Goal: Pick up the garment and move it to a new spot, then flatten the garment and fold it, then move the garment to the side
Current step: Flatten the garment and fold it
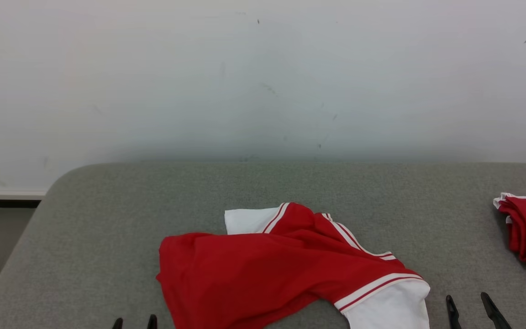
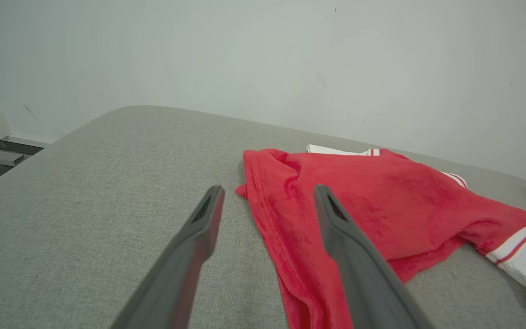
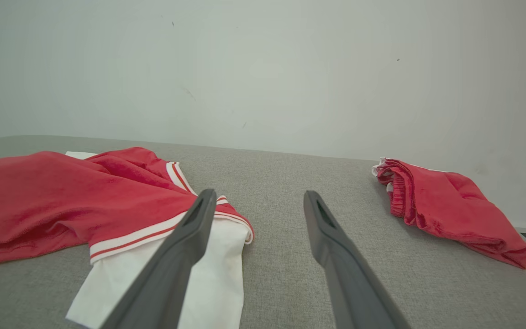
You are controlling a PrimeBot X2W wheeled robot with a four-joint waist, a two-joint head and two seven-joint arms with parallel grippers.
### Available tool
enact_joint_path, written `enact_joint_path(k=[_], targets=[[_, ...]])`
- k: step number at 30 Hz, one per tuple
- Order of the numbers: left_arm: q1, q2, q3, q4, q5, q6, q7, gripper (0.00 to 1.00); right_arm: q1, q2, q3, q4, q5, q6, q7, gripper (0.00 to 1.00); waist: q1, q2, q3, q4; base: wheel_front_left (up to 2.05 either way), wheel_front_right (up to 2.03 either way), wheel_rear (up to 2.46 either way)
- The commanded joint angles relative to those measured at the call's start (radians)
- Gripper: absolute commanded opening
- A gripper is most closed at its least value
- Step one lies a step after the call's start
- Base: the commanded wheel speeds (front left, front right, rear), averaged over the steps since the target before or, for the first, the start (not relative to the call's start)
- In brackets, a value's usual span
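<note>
We saw left gripper (image 1: 135,322), right gripper (image 1: 466,298) spread wide, empty, flanking garment (image 1: 267,269); we judged: pinch its red edges, lift evenly.

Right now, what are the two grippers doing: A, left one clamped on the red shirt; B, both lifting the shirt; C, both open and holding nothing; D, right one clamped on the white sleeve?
C: the left gripper and the right gripper both have their fingers spread wide, gripping nothing, while the garment lies crumpled on the grey table.
</note>
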Motion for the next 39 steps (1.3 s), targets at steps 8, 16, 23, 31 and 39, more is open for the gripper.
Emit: enact_joint_path(k=[8,16,23,31,39], targets=[[-0.006,-0.006,-0.011,0.014,0.013,-0.021,0.000,1.00,-0.009,0.001,0.005,-0.019,0.015,-0.003,0.001,1.00,0.0000,0.0000,0.008,-0.008,0.00,0.00,0.00],[-0.008,0.014,-0.092,0.059,0.013,-0.038,0.066,1.00,-0.032,-0.047,0.058,0.003,0.067,-0.003,0.026,1.00,0.0000,0.0000,0.032,-0.011,0.00,0.00,0.00],[-0.015,0.024,-0.115,0.092,-0.026,-0.036,0.199,1.00,-0.031,-0.094,0.157,0.042,0.132,-0.003,0.209,1.00,0.0000,0.0000,0.077,-0.011,0.00,0.00,0.00],[-0.040,0.031,-0.119,0.122,-0.039,-0.021,0.267,1.00,-0.031,-0.085,0.168,0.064,0.154,-0.003,0.317,1.00,0.0000,0.0000,0.141,0.003,0.00,0.00,0.00],[-0.085,0.032,-0.138,0.174,-0.053,-0.026,0.282,1.00,-0.075,-0.086,0.178,0.090,0.151,-0.003,0.329,1.00,0.0000,0.0000,0.178,0.012,0.00,0.00,0.00]])
